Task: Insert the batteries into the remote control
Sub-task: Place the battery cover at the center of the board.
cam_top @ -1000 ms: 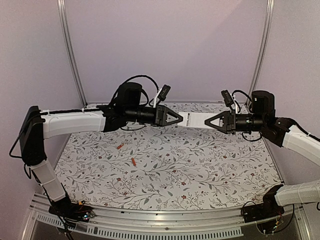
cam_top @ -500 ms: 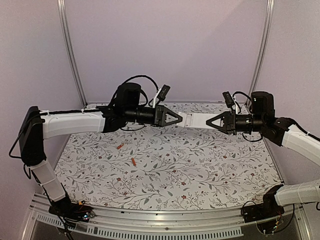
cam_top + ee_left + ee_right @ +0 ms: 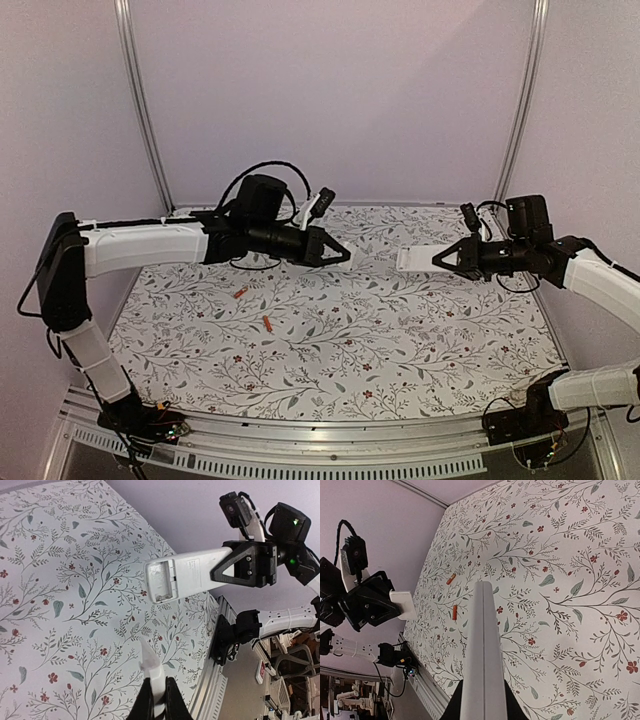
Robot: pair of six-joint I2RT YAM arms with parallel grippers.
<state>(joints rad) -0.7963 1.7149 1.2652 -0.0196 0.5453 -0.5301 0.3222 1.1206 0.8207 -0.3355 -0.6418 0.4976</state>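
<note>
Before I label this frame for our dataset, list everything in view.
batteries: two, orange-red, lying apart on the cloth, left of centre
remote control: one, white, held in the air, battery bay open
cover: one, white, off the remote, held in the air
tablecloth: one, white with a leaf-and-flower print, over the table
frame posts: two, silver, at the back corners
left hand: one, black, shut on the cover
right hand: one, black, shut on the remote control
</note>
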